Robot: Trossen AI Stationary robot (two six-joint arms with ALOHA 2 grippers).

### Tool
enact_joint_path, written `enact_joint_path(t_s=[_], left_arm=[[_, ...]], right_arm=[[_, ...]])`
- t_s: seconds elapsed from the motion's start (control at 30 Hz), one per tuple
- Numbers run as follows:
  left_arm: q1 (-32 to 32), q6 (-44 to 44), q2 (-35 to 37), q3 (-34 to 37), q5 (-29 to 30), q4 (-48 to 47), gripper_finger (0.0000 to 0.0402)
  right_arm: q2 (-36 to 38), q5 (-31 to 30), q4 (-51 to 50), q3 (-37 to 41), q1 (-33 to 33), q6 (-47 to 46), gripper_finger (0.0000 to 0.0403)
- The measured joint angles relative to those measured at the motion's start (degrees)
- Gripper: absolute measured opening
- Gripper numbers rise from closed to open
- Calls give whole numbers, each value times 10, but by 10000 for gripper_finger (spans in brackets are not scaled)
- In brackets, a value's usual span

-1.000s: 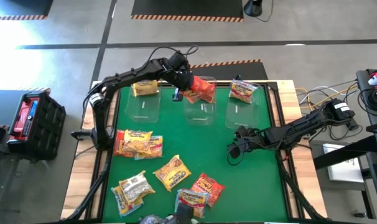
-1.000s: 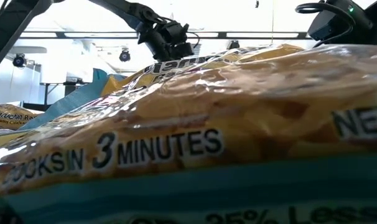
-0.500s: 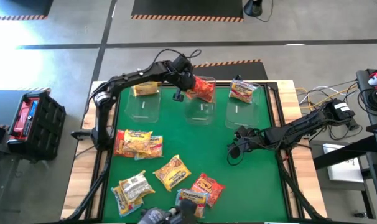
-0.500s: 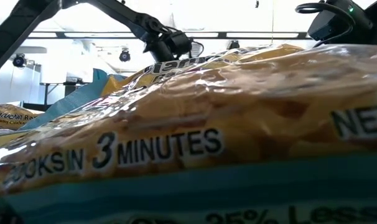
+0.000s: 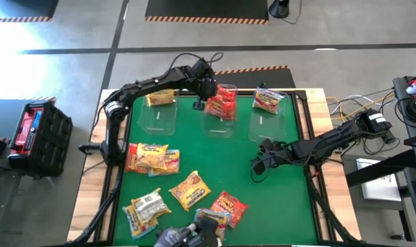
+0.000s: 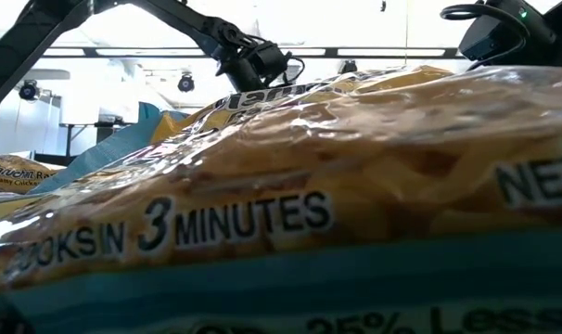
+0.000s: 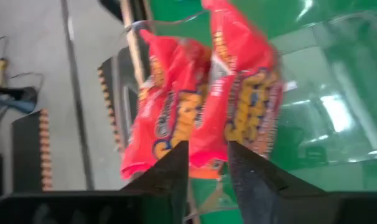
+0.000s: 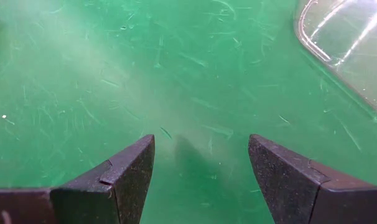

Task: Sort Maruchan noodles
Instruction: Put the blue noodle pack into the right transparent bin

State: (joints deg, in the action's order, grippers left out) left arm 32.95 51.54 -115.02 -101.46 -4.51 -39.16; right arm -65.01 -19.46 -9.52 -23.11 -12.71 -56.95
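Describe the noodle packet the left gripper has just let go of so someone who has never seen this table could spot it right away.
Look at the three clear bins along the far edge of the green table; the middle bin is the one. The left gripper has just let go of a red packet into it. It is right below the gripper, and the bins beside it hold yellow and pale ones.

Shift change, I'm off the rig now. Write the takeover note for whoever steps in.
Left gripper: opening, just letting go of a red packet, over the middle bin.
Right gripper: open, empty, low over the green mat, near the right bin.
Done: one yellow packet in the left bin, one pale packet in the right bin, red packets in the middle bin.
Left: move the left gripper clear of the red packet, then sort the loose packets at the mat's near side.
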Motion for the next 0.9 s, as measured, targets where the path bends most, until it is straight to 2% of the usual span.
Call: enact_joint_path(t_s=[0.1, 0.27, 0.37, 0.5, 0.57, 0.63, 0.73, 0.9], left_arm=[[0, -13, 1, -9, 27, 12, 121], [0, -73, 3, -68, 22, -25, 137], [-5, -148, 5, -119, -12, -71, 136], [-21, -322, 5, -177, -94, -154, 132], [-38, -357, 6, -200, -113, -204, 130], [-63, -368, 14, -212, -103, -241, 129], [-114, -394, 33, -213, -54, -268, 129], [-201, -479, 70, -179, 17, -285, 129]], right_arm=[[0, 0, 0, 0, 0, 0, 249], [0, 0, 0, 0, 0, 0, 249], [0, 0, 0, 0, 0, 0, 249], [0, 0, 0, 0, 0, 0, 249], [0, 0, 0, 0, 0, 0, 249], [0, 0, 0, 0, 0, 0, 249], [0, 0, 0, 0, 0, 0, 249], [0, 0, 0, 0, 0, 0, 249]])
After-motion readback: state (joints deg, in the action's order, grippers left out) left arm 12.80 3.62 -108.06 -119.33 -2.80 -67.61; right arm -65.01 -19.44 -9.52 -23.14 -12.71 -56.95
